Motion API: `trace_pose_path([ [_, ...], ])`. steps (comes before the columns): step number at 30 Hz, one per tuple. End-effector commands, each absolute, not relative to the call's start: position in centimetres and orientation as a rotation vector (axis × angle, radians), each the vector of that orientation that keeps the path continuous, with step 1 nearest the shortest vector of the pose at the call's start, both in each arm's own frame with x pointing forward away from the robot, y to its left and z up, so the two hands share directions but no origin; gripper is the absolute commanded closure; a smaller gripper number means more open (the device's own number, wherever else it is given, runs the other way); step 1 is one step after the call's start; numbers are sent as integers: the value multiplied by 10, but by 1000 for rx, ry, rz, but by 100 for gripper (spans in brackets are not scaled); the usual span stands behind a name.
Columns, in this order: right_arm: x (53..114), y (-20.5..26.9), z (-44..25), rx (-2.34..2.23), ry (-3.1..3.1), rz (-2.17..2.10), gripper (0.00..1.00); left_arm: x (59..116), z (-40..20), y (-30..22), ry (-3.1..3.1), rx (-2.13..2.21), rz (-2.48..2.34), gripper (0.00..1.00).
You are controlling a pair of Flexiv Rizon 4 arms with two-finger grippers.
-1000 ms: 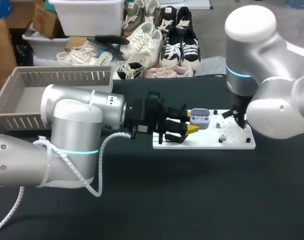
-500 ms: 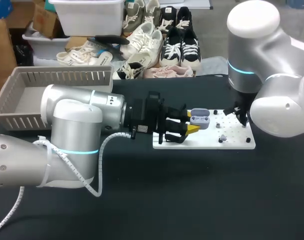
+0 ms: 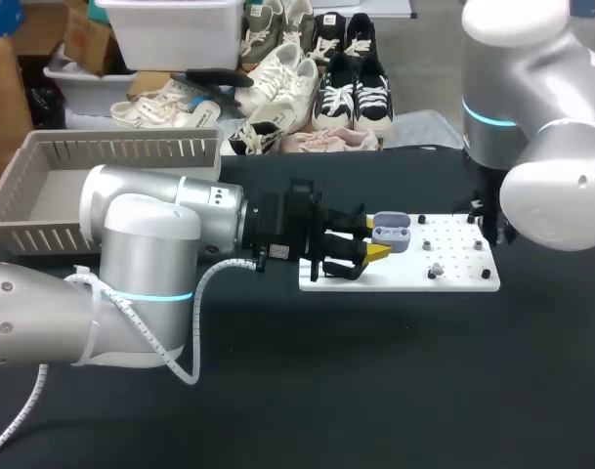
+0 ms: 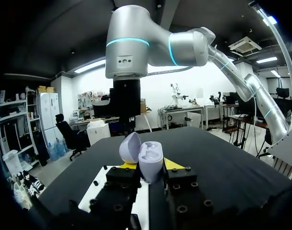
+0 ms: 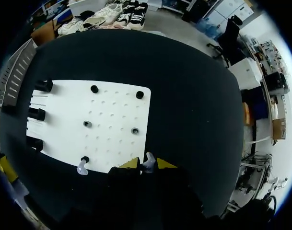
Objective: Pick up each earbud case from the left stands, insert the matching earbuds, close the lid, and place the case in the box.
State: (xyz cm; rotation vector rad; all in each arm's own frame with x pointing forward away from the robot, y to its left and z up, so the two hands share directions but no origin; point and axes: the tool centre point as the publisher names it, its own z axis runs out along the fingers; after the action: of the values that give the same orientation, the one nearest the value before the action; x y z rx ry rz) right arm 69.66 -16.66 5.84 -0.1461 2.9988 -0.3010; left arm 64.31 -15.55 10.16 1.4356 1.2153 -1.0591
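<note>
My left gripper [image 4: 148, 165] is shut on an open lavender earbud case [image 4: 150, 160], its lid [image 4: 130, 146] tipped back; in the head view the case [image 3: 391, 233] hangs over the middle of the white peg board [image 3: 463, 278]. My right gripper [image 5: 148, 164] is shut on a small white earbud [image 5: 149, 161], above the board's [image 5: 117, 115] edge. A second white earbud [image 5: 81, 166] sits on a peg of the board, seen also in the head view as the earbud [image 3: 436, 267]. In the head view the right arm's own bulk partly hides its fingers.
A grey slatted basket [image 3: 43, 200] stands at the table's back left. Black stand posts [image 5: 37, 114] line one end of the board, and small black pegs [image 5: 94, 89] dot it. Dark tabletop surrounds the board.
My right arm has drawn back to the right, away from the middle of the board, with the earbud in its gripper. The left arm and case have not moved.
</note>
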Motion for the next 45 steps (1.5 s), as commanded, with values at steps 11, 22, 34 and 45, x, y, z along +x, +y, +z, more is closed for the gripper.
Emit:
trace_pose_path([
  [11, 695, -166, 65, -93, 2988, -282, 100, 643, 101, -155, 1213, 1434, -1059, 100],
  [22, 698, -165, 83, 160, 2975, -217, 100, 643, 101, -155, 1213, 1434, -1059, 100],
  [34, 683, -170, 98, 634, 2887, -213, 100, 643, 101, -155, 1213, 1434, -1059, 100],
  [45, 679, -169, 99, 634, 2884, -187, 100, 643, 101, -155, 1213, 1434, -1059, 100],
])
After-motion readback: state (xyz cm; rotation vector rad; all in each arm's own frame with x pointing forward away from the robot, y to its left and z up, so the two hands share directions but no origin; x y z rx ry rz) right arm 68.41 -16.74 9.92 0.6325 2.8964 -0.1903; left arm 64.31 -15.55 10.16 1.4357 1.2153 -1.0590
